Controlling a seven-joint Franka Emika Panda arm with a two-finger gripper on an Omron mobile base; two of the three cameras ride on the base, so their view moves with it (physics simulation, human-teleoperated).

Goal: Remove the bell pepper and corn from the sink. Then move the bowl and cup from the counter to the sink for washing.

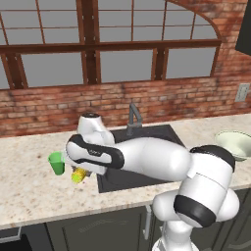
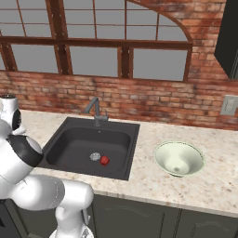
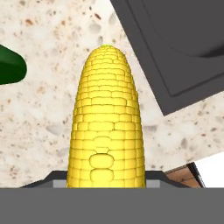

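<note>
Partway apart, the fingers [image 3: 105,183] clasp the corn [image 3: 106,127] above the counter [image 3: 52,109].

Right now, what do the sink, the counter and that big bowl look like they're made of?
Sink: matte dark grey, perhaps composite or coated metal, with no shine.
Counter: beige speckled stone, granite-like.
Bowl: pale greenish-white and smooth, probably glazed ceramic, though plastic is possible.

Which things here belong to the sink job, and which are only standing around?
Belong to the job:
- corn, in my gripper above the counter beside the sink
- bell pepper, in the sink by the drain
- bowl, on the counter right of the sink
- cup, on the counter left of the sink

Just there:
- faucet
- wall outlet
</note>
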